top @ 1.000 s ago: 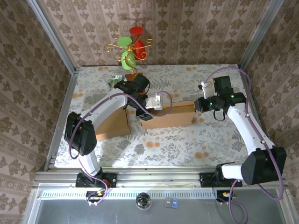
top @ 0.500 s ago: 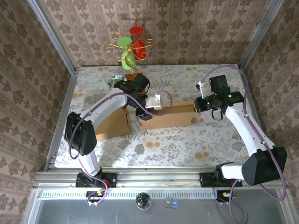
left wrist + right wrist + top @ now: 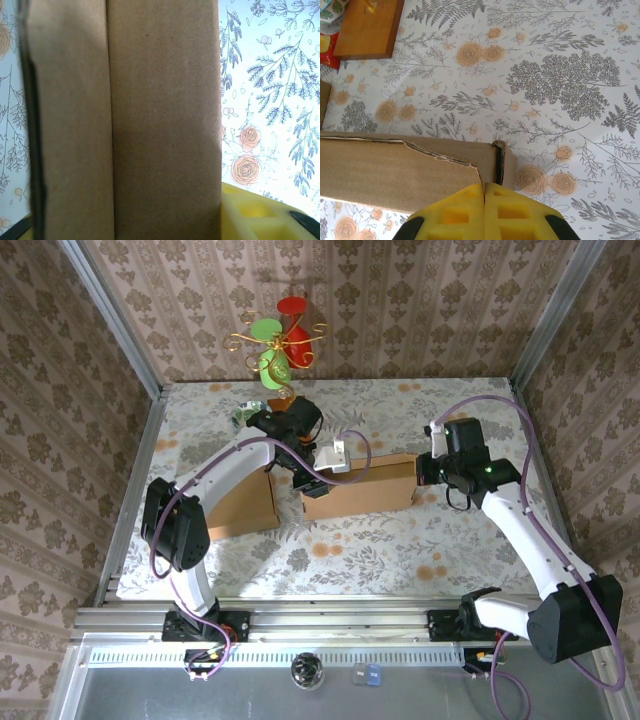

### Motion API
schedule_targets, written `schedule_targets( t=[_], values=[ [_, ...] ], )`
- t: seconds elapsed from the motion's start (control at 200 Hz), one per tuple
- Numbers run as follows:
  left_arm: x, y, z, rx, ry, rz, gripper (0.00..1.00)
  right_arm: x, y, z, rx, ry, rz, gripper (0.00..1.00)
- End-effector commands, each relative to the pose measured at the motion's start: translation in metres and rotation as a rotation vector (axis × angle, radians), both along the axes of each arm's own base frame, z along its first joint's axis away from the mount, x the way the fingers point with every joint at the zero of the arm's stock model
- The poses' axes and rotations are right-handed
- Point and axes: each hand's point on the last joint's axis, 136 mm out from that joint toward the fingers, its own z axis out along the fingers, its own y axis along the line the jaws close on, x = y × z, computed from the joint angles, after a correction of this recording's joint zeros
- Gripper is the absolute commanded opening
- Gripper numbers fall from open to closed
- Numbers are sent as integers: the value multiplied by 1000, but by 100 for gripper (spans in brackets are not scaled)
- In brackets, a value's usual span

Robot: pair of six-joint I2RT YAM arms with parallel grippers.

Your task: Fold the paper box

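Desk: the desk is covered with a pale floral cloth and has patterned walls on three sides.
Task thing: the brown paper box, long and low, lies across the middle of the desk, its length running left to right.
Box detail: in the right wrist view the brown paper box shows a torn, ragged upper edge, and a folded corner stands up at its right end.
Left hand: the left hand sits at the left end of the box. In its own view, cardboard of the brown paper box fills the gap from the dark finger at the left to the yellow pad at the right, so it is clamped on the box.
Right hand: the right hand is at the right end of the box. In its own view the right hand has its yellow pads nearly closed, the thin cardboard edge of the box between them, just beside the folded corner.
Other cardboard: a second brown cardboard panel lies left of the box, under the left arm; I cannot tell whether it is joined to the box.
Far edge: a gold wire stand with green and red cups stands at the far edge on a wooden base.
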Motion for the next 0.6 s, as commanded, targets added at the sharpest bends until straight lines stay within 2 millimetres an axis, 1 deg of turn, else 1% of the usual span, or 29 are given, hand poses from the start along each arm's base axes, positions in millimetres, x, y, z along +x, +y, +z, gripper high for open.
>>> schedule_targets(
  t=[0.0,0.115,0.22,0.445,0.595],
  values=[
    [14,-4,2,-24,-15,60,47,-3,3,-4,15,-8,-21,0],
    [22,-5,8,-54,-48,110,56,-3,2,-8,7,-20,-30,0],
    [27,-5,16,-91,-84,149,64,-3,3,-6,2,-37,-35,0],
    [26,-3,19,-122,-85,199,68,-3,5,-9,-12,-39,-32,0],
    [26,0,26,-149,-102,226,69,-3,5,-7,-17,-50,-39,0]
  ],
)
